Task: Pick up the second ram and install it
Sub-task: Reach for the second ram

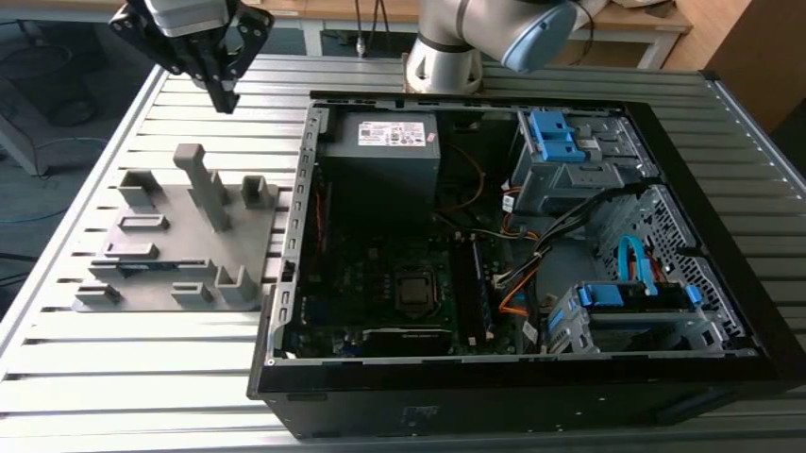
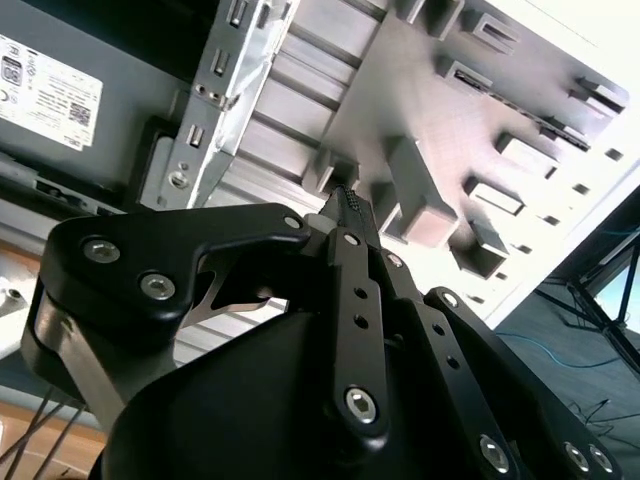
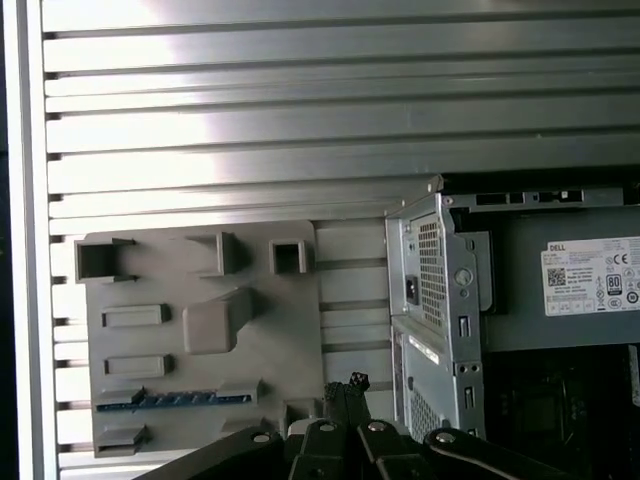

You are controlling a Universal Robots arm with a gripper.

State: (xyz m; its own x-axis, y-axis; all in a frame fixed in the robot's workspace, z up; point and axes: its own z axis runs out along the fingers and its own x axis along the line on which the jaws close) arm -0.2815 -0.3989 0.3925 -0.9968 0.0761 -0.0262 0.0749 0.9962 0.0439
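Note:
The second ram is a thin dark stick with a bluish face, standing on edge in a slot of the grey holder plate. In the exterior view it shows as a bluish strip near the plate's front. My gripper hangs high over the table behind the holder plate, well apart from the ram, its fingers shut with nothing between them. In both wrist views the black fingertips meet at a point above the plate's edge.
The open computer case lies to the exterior view's right of the plate, with the motherboard's memory slots, a grey power supply and blue drive brackets. A tall grey post rises from the holder plate. The slatted metal table surrounds both.

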